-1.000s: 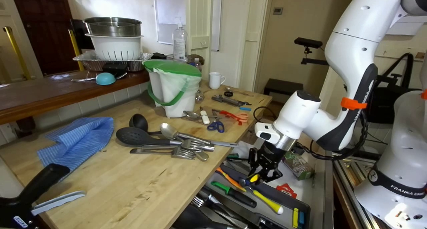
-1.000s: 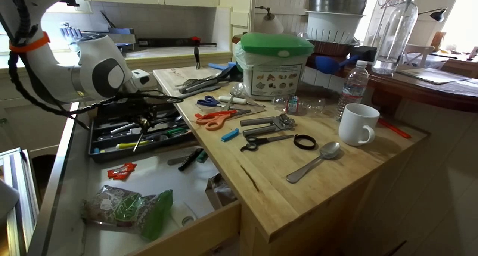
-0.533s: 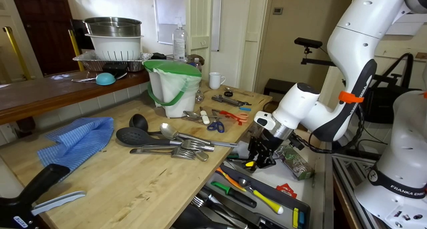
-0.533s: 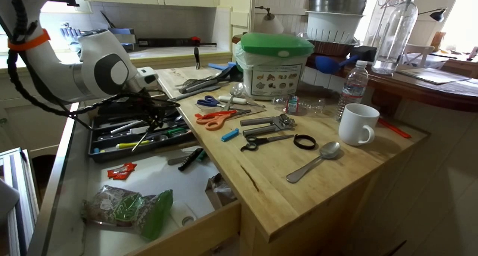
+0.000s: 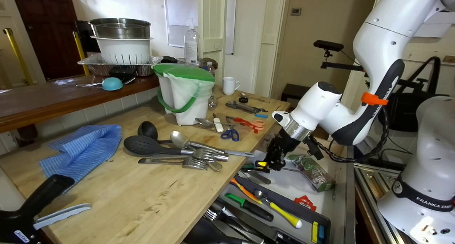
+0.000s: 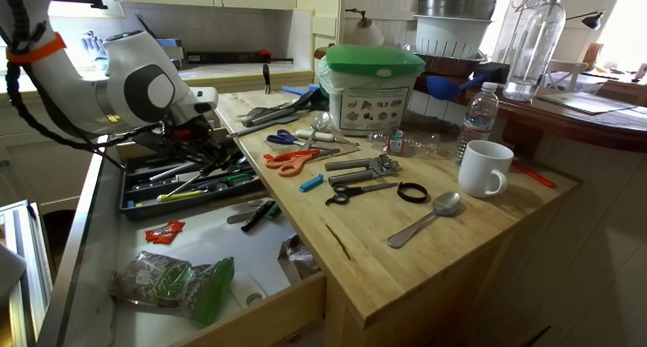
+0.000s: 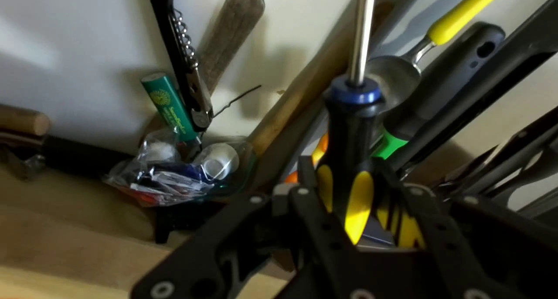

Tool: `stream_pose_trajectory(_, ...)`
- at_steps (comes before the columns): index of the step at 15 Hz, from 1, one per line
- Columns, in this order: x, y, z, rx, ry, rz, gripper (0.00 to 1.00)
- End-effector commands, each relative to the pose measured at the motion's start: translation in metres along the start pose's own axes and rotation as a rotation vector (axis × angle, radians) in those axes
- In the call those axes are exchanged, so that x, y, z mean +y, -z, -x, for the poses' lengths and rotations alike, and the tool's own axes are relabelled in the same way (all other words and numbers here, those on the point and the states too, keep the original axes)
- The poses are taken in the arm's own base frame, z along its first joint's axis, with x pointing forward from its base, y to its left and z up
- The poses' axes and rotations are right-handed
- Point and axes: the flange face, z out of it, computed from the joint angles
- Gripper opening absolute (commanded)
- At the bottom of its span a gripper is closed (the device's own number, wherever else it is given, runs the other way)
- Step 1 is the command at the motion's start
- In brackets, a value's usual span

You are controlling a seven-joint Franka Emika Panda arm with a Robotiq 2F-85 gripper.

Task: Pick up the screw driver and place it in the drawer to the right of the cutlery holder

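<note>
My gripper is shut on the screw driver's yellow and black handle in the wrist view. Its thin metal shaft sticks out past the fingertips. In an exterior view the gripper hangs over the open drawer, close to the table edge, with the yellow handle end showing beside it. In an exterior view the screw driver's shaft slants down from the gripper, in front of the dark cutlery tray. The drawer's pale wooden rim also shows there.
In the drawer lie a red packet, a brown and green bag, a black corkscrew, a green lighter and a wooden handle. The tabletop overhangs part of the drawer; utensils and scissors lie on it.
My gripper has moved with the screw driver away from the cutlery tray and toward the table edge. The screw driver has tilted, so its shaft lies nearer level.
</note>
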Motion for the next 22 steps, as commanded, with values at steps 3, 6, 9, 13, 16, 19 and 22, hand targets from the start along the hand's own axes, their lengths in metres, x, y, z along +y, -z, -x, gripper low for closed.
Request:
stream_pose_trajectory(3,-0.010,-0.023,0.020,-0.078,-0.222,-0.007,0.09)
stream_pose_trajectory(6,-0.014,-0.029,0.027,-0.103,-0.338,0.000,0.09)
stream_pose_trajectory(9,-0.004,-0.025,0.023,-0.085,-0.488,0.031,0.09)
stream_pose_trajectory(13,-0.001,-0.039,0.041,-0.123,-0.592,0.039,0.09)
stream_pose_trajectory(16,0.010,-0.042,0.051,-0.152,-0.588,0.090,0.09)
stream_pose_trajectory(19,0.030,-0.039,0.053,-0.139,-0.557,0.142,0.09)
stream_pose_trajectory(22,0.052,-0.040,0.044,-0.104,-0.471,0.215,0.09)
